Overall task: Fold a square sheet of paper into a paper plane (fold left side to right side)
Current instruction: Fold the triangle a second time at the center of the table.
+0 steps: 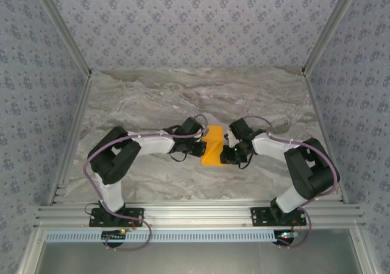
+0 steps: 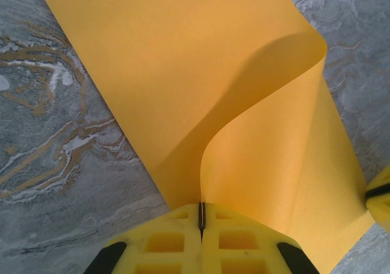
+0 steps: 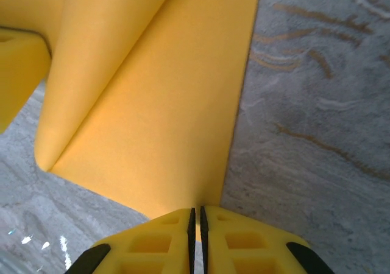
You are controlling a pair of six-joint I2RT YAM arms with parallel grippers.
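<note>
Where both arms reach in toward the middle of the marble worktop (image 1: 152, 97), the square sheet of paper (image 1: 213, 145) lies between them, well away from every edge. It is orange and partly doubled over. The left gripper (image 1: 201, 145) is at the sheet's left side and the right gripper (image 1: 229, 153) at its right side, each touching the paper.

Left wrist view: the left gripper (image 2: 201, 219) has its yellow fingers (image 2: 164, 243) pressed together, with a thin edge of the sheet (image 2: 183, 73) caught in the slit between them. From that pinch the paper rises and curls over in a soft loop, not creased flat. The lower layer rests on the stone. One yellow finger (image 2: 384, 210) of the right gripper shows at the sheet's far side.

Right wrist view: the right gripper (image 3: 196, 218) is slightly open, with the sheet's (image 3: 152, 115) near edge between the fingers (image 3: 244, 243). The upper layer lifts off the lower one in a rounded bend with no sharp crease. A finger (image 3: 18, 73) of the left gripper sits beside that bend.
</note>
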